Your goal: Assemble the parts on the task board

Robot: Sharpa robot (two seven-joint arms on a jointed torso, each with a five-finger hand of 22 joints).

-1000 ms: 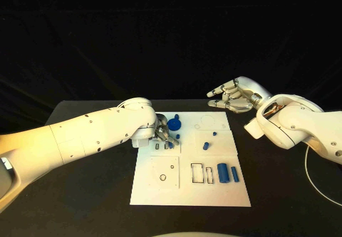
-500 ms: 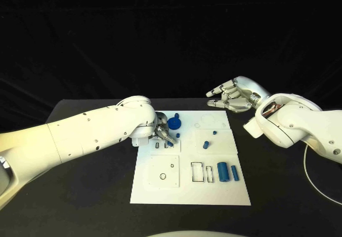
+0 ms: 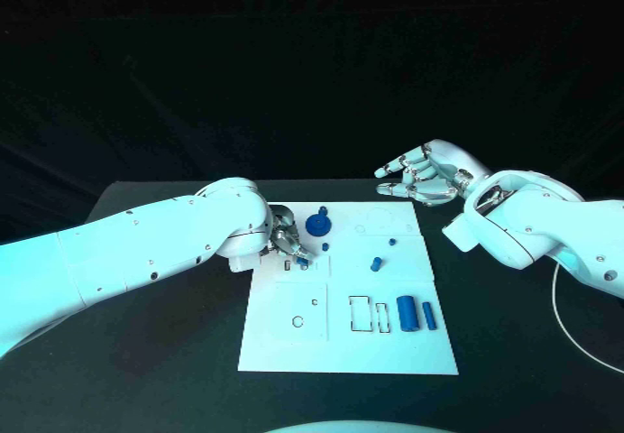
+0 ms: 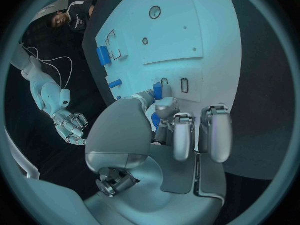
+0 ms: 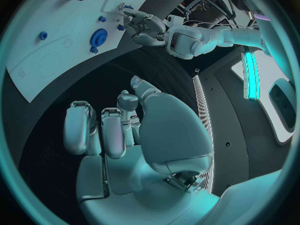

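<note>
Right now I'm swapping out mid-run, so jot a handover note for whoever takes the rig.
Left robot hand: down on the task board, pinching a small blue part at the slots.
Right robot hand: open, holding nothing, hovering off the board's far right corner.
Blue gear sits on the board's far side; two blue bars lie near the rectangular slots.
Left: seat the held part, then the rest.

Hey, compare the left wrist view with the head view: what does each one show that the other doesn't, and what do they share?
Left wrist view: the palm side of the left hand, its fingertips pinching a small blue part next to two slots in the board.
Head view: the layout from above, with the left arm and the right arm reaching in from either side.
Shared: the board, the big blue cylinder, and the right hand, empty, beyond the board's far corner.
</note>
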